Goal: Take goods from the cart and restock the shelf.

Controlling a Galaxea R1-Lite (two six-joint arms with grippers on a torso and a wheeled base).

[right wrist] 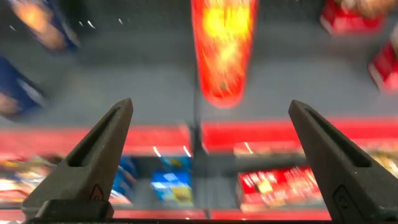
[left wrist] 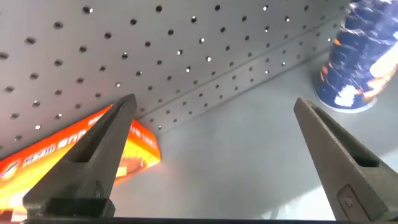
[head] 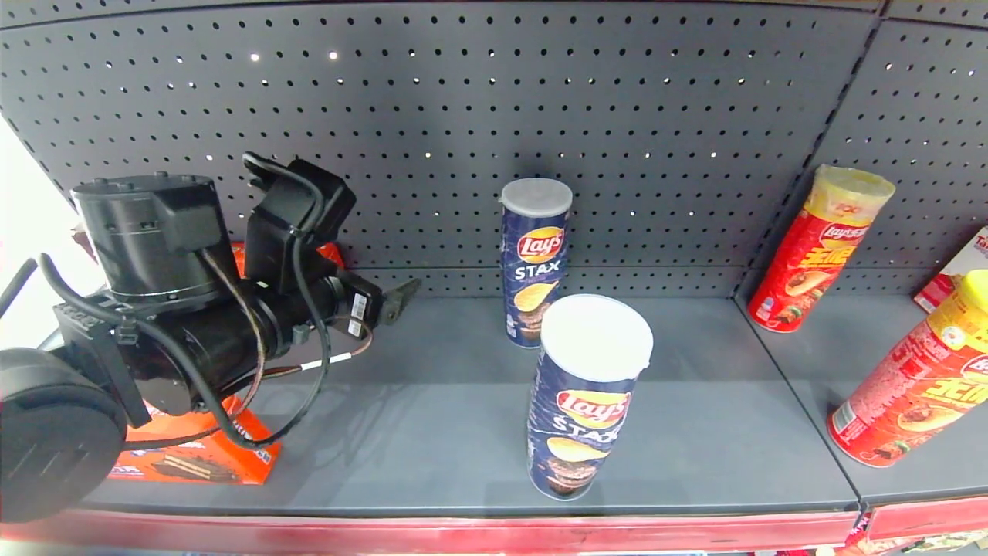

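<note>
Two blue chip cans stand upright on the grey shelf: one at the back, one near the front edge. My left gripper hovers over the shelf's left part, well left of the back can, pointing towards the pegboard. In the left wrist view this gripper is open with nothing between its fingers; an orange box lies against the back wall and a blue can stands farther off. My right gripper is open and empty, facing the shelf front, where a blurred red can stands.
An orange cookie box lies flat under my left arm. Two red chip cans stand on the right: one at the divider, one in the neighbouring bay. The shelf has a red front lip. Packaged goods fill a lower shelf.
</note>
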